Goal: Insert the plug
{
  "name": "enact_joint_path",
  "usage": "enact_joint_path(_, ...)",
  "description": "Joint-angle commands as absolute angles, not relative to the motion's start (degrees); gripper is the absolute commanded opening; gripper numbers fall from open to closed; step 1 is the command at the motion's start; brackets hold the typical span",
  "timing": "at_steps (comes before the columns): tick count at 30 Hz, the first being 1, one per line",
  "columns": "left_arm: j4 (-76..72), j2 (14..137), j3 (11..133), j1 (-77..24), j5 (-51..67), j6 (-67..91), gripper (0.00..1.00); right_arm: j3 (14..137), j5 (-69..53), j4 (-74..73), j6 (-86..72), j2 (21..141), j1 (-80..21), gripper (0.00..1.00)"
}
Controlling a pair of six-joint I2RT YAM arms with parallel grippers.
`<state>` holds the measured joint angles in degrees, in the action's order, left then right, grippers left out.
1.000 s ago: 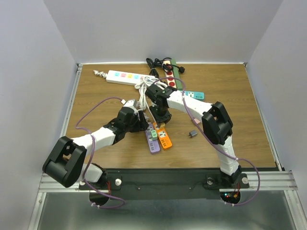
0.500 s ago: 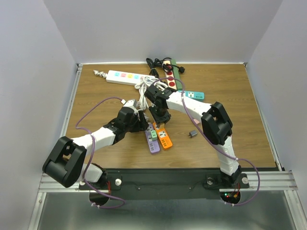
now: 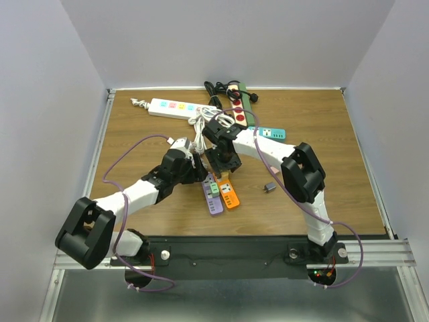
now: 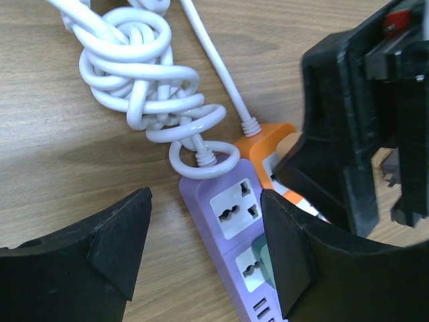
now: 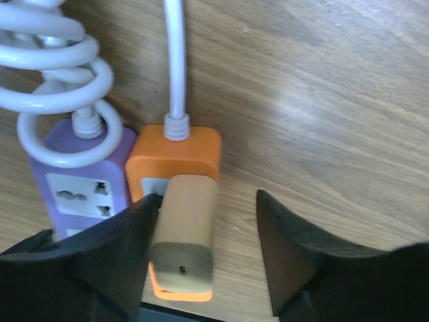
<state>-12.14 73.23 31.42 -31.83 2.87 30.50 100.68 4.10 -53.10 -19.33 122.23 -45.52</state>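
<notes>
A tan plug (image 5: 188, 228) stands in the first socket of the orange power strip (image 5: 175, 153). My right gripper (image 5: 208, 258) is open around the plug; its left finger is against the plug and its right finger stands well clear. My left gripper (image 4: 204, 251) is open, low over the purple power strip (image 4: 231, 208), which lies between its fingers. A green plug (image 4: 265, 258) sits in the purple strip's second socket. In the top view both grippers, left (image 3: 200, 171) and right (image 3: 224, 164), meet over the cable ends of the purple (image 3: 213, 198) and orange (image 3: 231, 196) strips.
A tangle of white cable (image 4: 144, 74) lies just beyond the strips. A small dark plug (image 3: 269, 188) lies to the right. A white strip (image 3: 173, 107), a green strip with red sockets (image 3: 242, 114), a teal strip (image 3: 271, 133) and black cable (image 3: 218, 87) lie at the back.
The right gripper has stayed over the tan plug in the orange strip. The left arm has shifted slightly; its gripper stays over the purple strip.
</notes>
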Motion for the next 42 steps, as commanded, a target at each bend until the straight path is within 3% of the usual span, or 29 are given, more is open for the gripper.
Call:
enact_joint_path(1,-11.69,69.70,31.99,-32.17,1.67,29.62,0.78,101.69,8.87,-49.57,-20.30,122.35,-46.05,0.69)
enact_joint_path(14,-9.05,64.43,37.79,-34.36,-8.61,23.92,0.80,99.85,9.84,-47.73,-21.18,108.12,-45.97,0.83)
enact_joint_path(20,-11.24,65.74,43.06,-44.89,-18.72,18.73,0.82,92.39,14.15,-45.97,-22.15,100.64,-42.99,0.88)
enact_joint_path(30,-31.97,81.11,48.42,-57.38,-5.72,6.08,0.92,76.56,4.66,-35.78,-21.89,86.24,-24.36,0.89)
enact_joint_path(42,-34.72,101.76,58.36,-61.87,5.27,-7.20,0.95,71.90,1.50,-35.68,-22.15,75.85,-15.91,0.94)
